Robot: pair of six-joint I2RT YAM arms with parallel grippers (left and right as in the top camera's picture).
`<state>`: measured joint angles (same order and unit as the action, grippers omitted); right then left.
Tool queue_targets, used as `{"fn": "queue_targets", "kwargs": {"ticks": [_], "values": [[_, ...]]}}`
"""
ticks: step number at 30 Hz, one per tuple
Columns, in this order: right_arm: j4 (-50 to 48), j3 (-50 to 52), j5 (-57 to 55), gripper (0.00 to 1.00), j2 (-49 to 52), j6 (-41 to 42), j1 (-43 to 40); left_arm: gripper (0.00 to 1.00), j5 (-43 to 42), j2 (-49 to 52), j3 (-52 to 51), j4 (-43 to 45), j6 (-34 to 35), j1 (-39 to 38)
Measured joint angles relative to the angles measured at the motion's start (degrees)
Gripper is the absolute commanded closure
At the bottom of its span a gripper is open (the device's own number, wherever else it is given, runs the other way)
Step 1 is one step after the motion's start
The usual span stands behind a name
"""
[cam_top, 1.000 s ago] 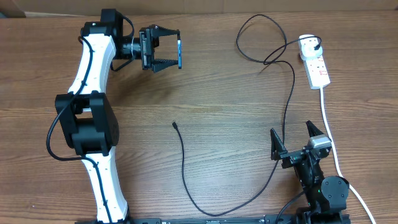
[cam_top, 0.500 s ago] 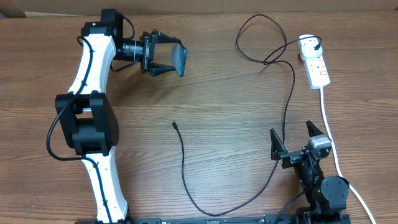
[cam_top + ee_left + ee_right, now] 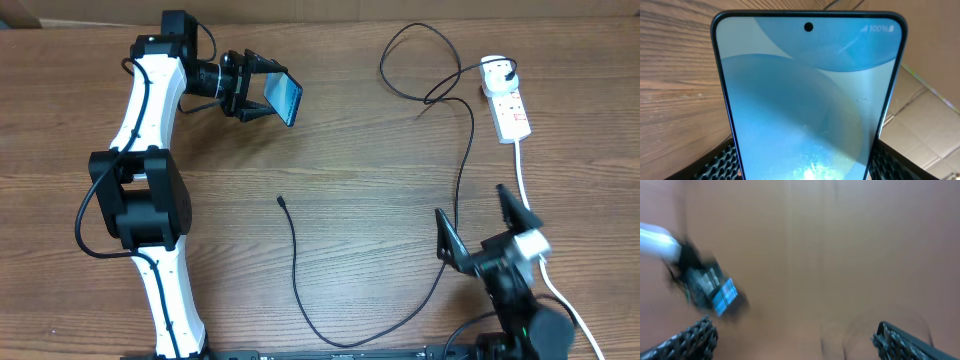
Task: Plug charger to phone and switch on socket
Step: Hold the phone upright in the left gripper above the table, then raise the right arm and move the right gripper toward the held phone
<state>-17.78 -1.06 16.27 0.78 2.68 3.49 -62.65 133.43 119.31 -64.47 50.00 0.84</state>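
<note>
Left end effector (image 3: 268, 95) clamps the black-edged, blue-screened smartphone (image 3: 285, 97) by its long sides, tilted above the far left of the brown wooden desk (image 3: 350, 160). Right end effector (image 3: 469, 200) hovers at front right, fingers spread wide, gripping nothing. The thin black charger cable (image 3: 295, 265) snakes across the desk, its tip lying free mid-desk, its other end at the white power strip (image 3: 508, 105) far right.

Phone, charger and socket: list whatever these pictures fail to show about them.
- phone charging port: cut off by the bottom edge in the left wrist view; too small overhead.
- socket switch position: overhead only, too small.
- charger tip orientation: overhead only, too small.
- Right wrist view: motion blur, no cable traceable.
</note>
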Motion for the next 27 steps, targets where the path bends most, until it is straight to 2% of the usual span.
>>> {"fn": "queue_targets", "kwargs": {"ticks": [2, 4, 8, 12, 18, 20, 23, 27], "values": [[-10.7, 0.0, 1.5, 0.0, -0.2, 0.4, 0.0, 0.28, -1.3, 0.0, 0.0, 0.0, 0.0, 0.0], [-16.6, -0.1, 2.2, 0.0, -0.2, 0.6, 0.0, 0.28, -2.9, 0.0, 0.0, 0.0, 0.0, 0.0], [-15.4, -3.2, 2.6, 0.0, 0.5, -0.7, 0.0, 0.28, -5.5, 0.0, 0.0, 0.4, 0.0, 0.0], [-2.6, -16.6, 2.7, 0.0, 7.5, -5.7, 0.0, 0.28, -7.1, 0.0, 0.0, 1.1, 0.0, 0.0], [26.1, -45.6, 2.5, 0.0, 28.0, -10.6, 0.0, 0.28, -8.7, 0.0, 0.0, 1.2, 0.0, 0.0], [32.4, -52.4, 2.8, 0.0, 34.4, -11.1, 0.0, 0.28, -9.4, 0.0, 0.0, 1.3, 0.0, 0.0], [36.8, -58.5, 3.9, 0.0, 43.4, -10.0, 0.0, 0.28, -10.6, 0.0, 0.0, 1.3, 0.1, 0.0], [34.8, -59.9, 11.2, 0.0, 53.0, -3.2, 0.0, 0.28, -11.6, 0.0, 0.0, 1.2, 0.1, 0.0]]}}
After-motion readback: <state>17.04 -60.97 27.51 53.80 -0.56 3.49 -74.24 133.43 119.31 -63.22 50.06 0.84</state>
